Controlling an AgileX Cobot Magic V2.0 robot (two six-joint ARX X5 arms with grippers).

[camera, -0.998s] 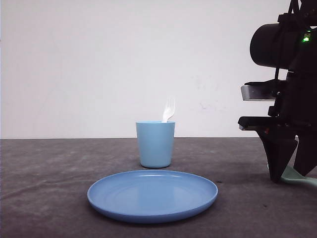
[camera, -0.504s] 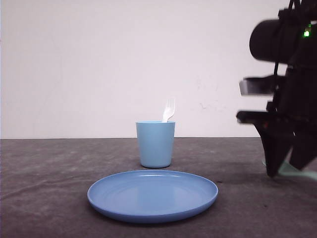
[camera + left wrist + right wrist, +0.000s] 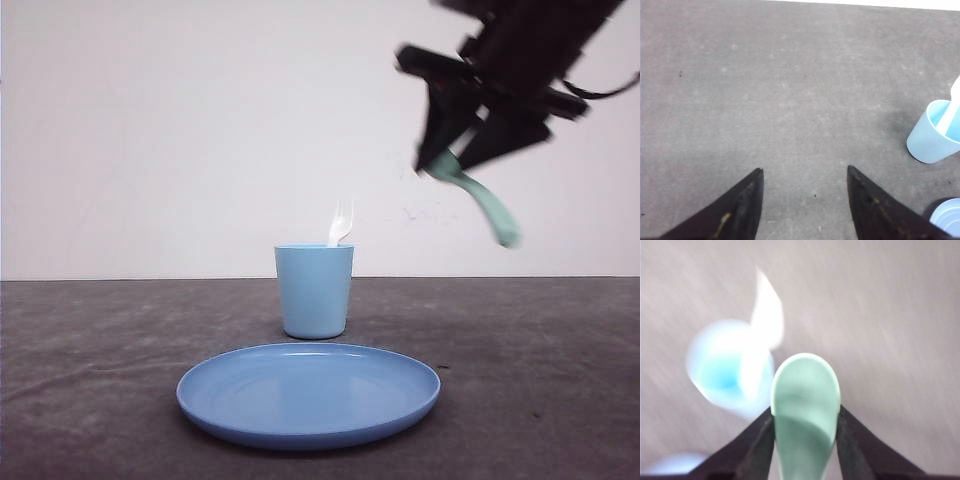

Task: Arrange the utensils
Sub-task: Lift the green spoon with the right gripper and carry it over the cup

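Mint-green spoon (image 3: 478,196) aloft, high over the right half of the table (image 3: 90,400), well clear of the surface and off to the upper right of the cup (image 3: 314,291). It hangs at a slant in the front view: one end pinched in the right gripper (image 3: 452,160), the free end lower and pointing down to the right. In the right wrist view the spoon's (image 3: 805,405) oval bowl sits squarely between the two dark fingers (image 3: 757,447), both pressed against its sides; right gripper (image 3: 805,440) closed narrow on the spoon. That view is motion-blurred; the cup (image 3: 727,372) and fork (image 3: 762,335) show beyond the bowl as soft pale shapes. White fork (image 3: 341,222) stands in the light blue cup, tines up, leaning slightly right, its top clear of the rim. Cup upright on the table, just behind the round blue plate (image 3: 308,392), apart from it. Plate lies flat near the front edge, nothing on it. Left gripper (image 3: 804,172) seen from its wrist camera: fingers (image 3: 742,207) spread wide, nothing between them, hanging above bare grey table (image 3: 765,90); the cup (image 3: 932,137) with the fork handle (image 3: 952,107) in it sits off to one side, a sliver of plate (image 3: 947,217) near it. Plain white wall (image 3: 150,130) behind the table.
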